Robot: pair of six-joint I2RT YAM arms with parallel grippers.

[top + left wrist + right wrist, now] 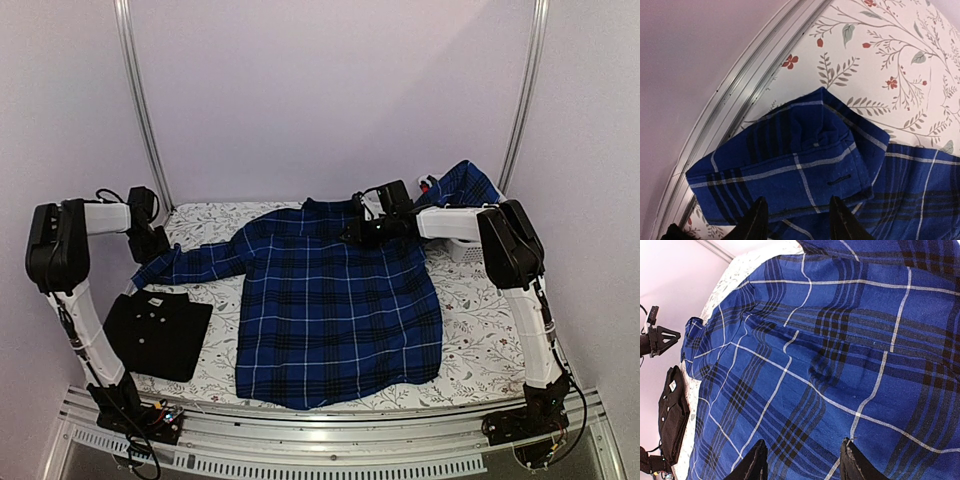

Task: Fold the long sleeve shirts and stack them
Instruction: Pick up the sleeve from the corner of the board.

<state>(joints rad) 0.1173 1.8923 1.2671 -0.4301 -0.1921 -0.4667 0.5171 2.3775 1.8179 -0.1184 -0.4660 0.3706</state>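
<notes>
The blue plaid shirt (330, 300) lies spread flat in the middle of the table, collar at the back. Its left sleeve stretches out to the cuff (805, 150), which rests on the cloth-covered table near the left rail. My left gripper (797, 217) hovers just over that cuff, open, its dark fingertips (756, 220) apart and holding nothing. The right sleeve (465, 185) drapes up over the basket. My right gripper (802, 460) stands half open above the shirt's upper body near the collar (355, 232). The black shirt (158, 332) lies folded at the front left.
A white lattice basket (462, 250) sits at the back right, under my right arm. The floral tablecloth (890, 65) covers the table. A metal rail (740, 95) runs along the left edge, with upright frame posts (145, 110) behind.
</notes>
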